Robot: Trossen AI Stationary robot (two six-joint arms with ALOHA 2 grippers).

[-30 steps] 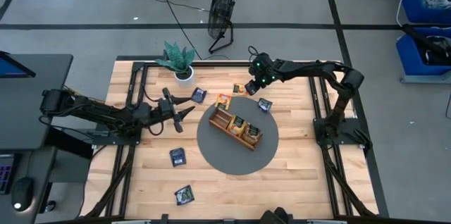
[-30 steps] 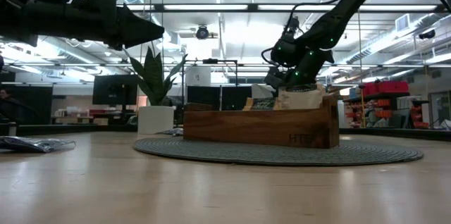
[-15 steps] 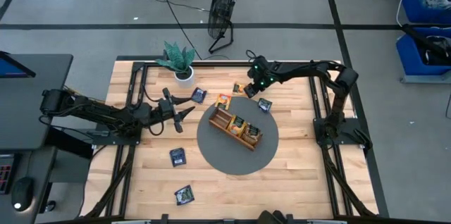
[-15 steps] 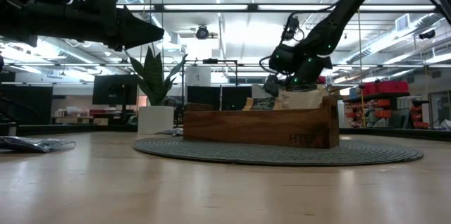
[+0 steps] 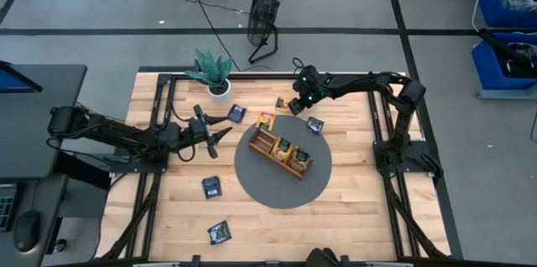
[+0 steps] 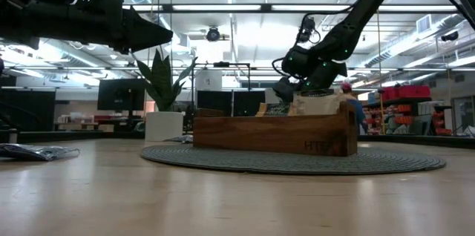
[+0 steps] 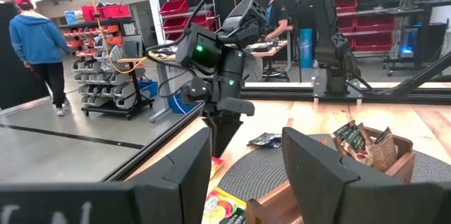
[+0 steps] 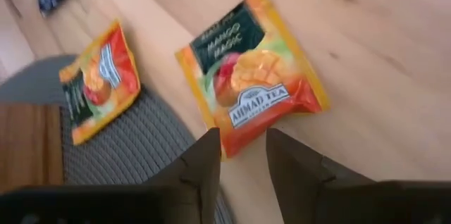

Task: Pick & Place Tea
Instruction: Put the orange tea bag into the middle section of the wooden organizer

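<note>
An orange mango tea sachet lies flat on the wood near the table's far edge. My right gripper hangs open just above its near edge, slanting down, with nothing between the fingers; it also shows in the high view. A second orange sachet lies half on the grey round mat. The wooden tray on that mat holds a few sachets. My left gripper waits open and level, left of the mat.
Dark blue sachets lie loose on the table at the far left, right of the tray, and near the front. A potted plant stands at the far left. A person walks in the room behind.
My right gripper has tipped a little further down and eased toward the orange sachet at the far edge, still open. The sachets and my left arm have kept still.
</note>
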